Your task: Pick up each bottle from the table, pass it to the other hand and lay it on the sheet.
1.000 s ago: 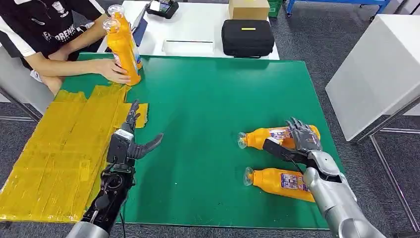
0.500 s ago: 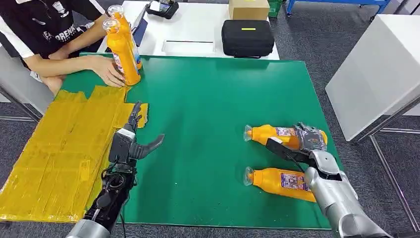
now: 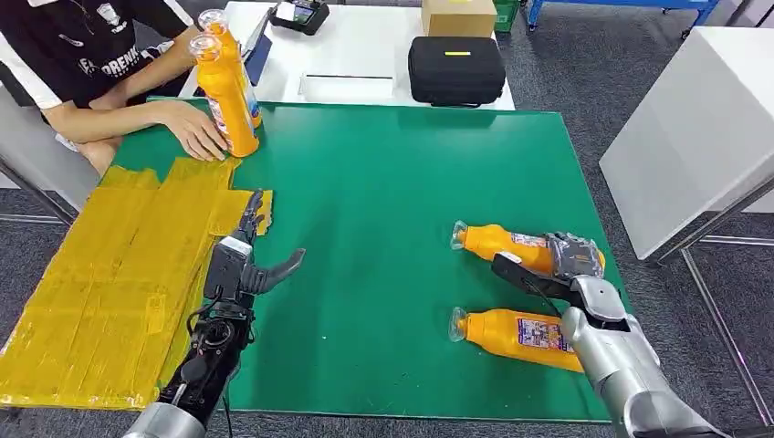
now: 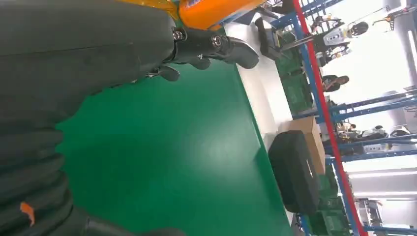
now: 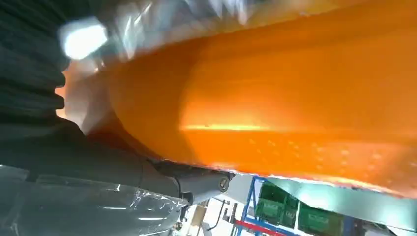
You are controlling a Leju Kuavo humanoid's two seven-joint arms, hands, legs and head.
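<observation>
On green table, right hand (image 3: 568,260) grips far bottle (image 3: 511,246); left hand (image 3: 245,255) spread, empty.

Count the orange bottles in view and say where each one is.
4. Two stand upright at the table's far left corner, front bottle and rear bottle, by a person's hand. Two lie at the right: far bottle under the right hand, near bottle beside it.

Orange bottles (image 3: 511,333), green table (image 3: 392,182)

Open green mat (image 3: 383,210) between hands
</observation>
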